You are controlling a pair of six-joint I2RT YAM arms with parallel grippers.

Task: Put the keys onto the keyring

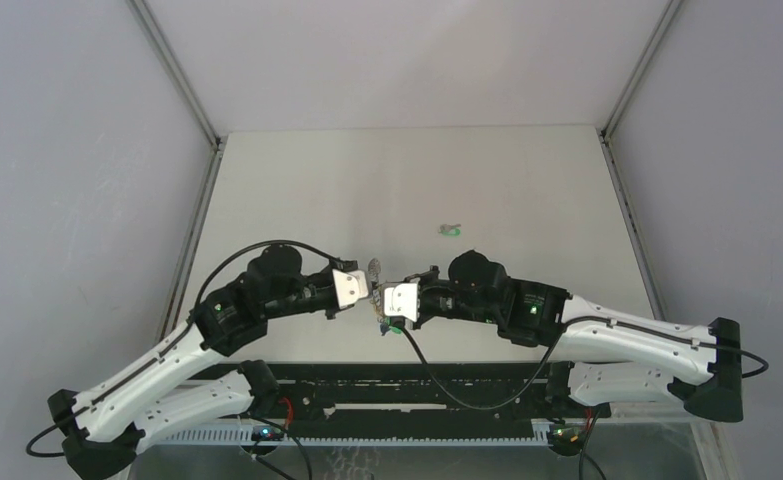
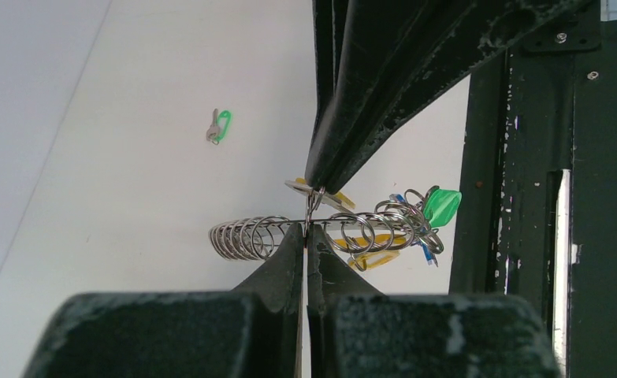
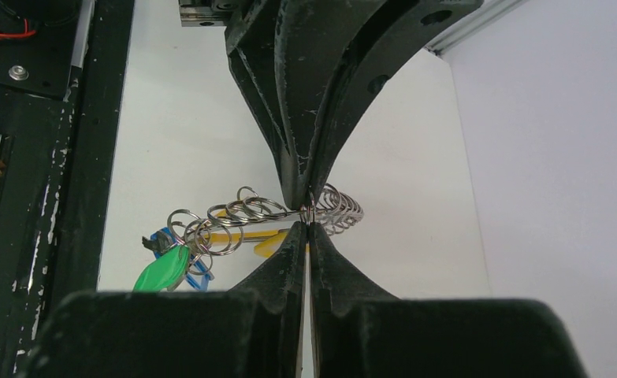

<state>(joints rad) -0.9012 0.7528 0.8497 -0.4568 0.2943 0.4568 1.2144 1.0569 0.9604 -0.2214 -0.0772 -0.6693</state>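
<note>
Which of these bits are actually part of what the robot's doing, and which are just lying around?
Part of the job: keyring, pinched by left end effector and right end effector; keys already on it; loose green key.
Just there: table; black rail; cables.

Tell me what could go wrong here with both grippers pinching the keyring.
1. The left gripper and right gripper are shut on the keyring at almost one spot, tips nearly touching; any pull apart could bend it or let it slip.
2. One green key lies alone on the table; fetching it likely means one gripper letting go, and the keyring may swing or drop.
</note>
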